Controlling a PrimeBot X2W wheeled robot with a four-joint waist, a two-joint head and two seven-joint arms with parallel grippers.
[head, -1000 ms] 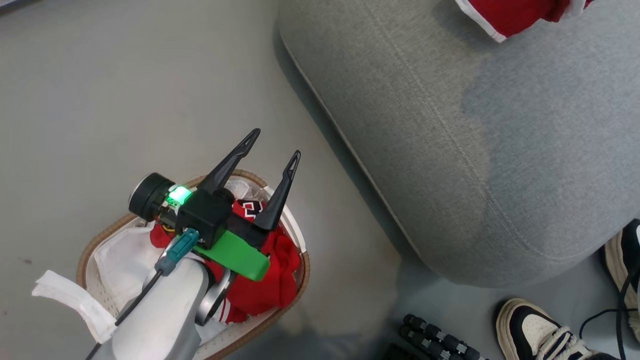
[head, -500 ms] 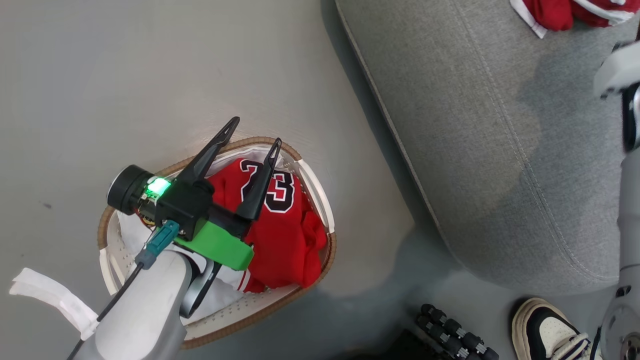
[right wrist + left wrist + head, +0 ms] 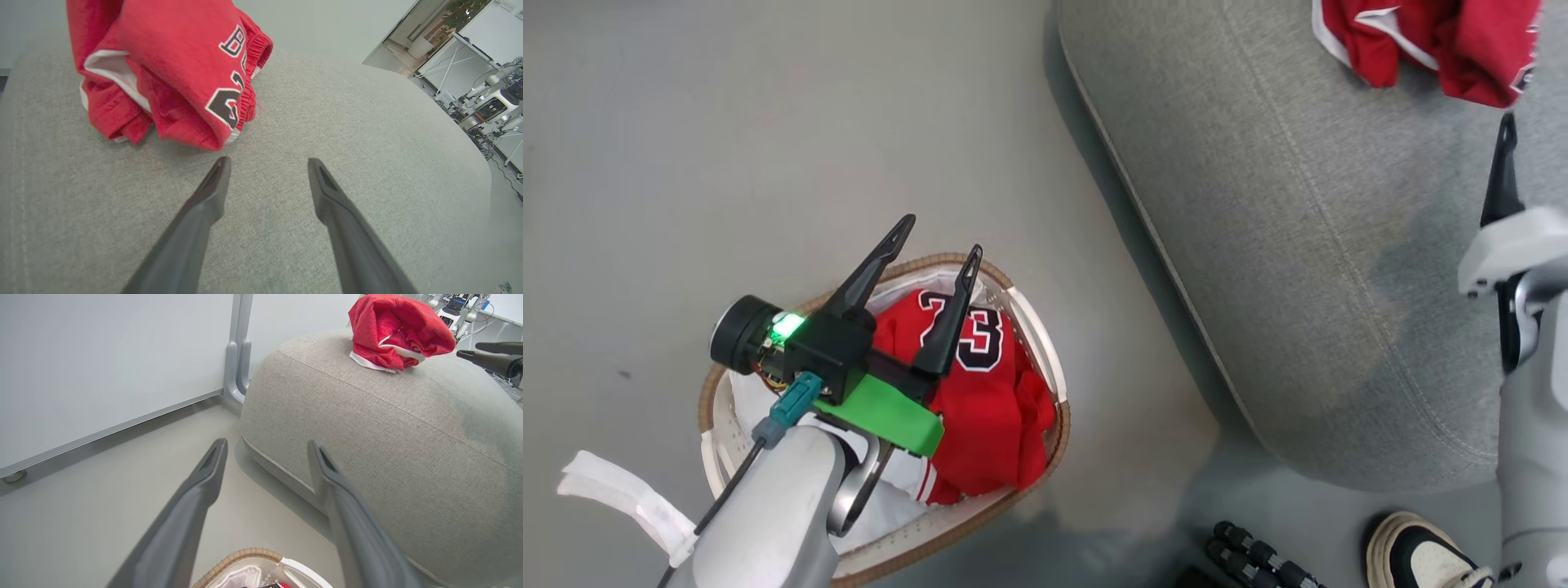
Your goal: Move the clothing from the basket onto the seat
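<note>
Nearest, at 7 o'clock in the head view, the one basket point(image 3: 704, 404) holds one visible red "23" jersey point(image 3: 988, 408). The left end effector point(image 3: 941, 235) hovers over it, spread wide and empty, so I judge the task part done. Farther off, from 3 to 1 o'clock, the one seat point(image 3: 1298, 245) carries one crumpled red heap point(image 3: 1462, 49) at 1 o'clock, with the right end effector point(image 3: 268, 163) open and empty just at its 6 o'clock; whether more lies under the jersey I cannot tell.
</note>
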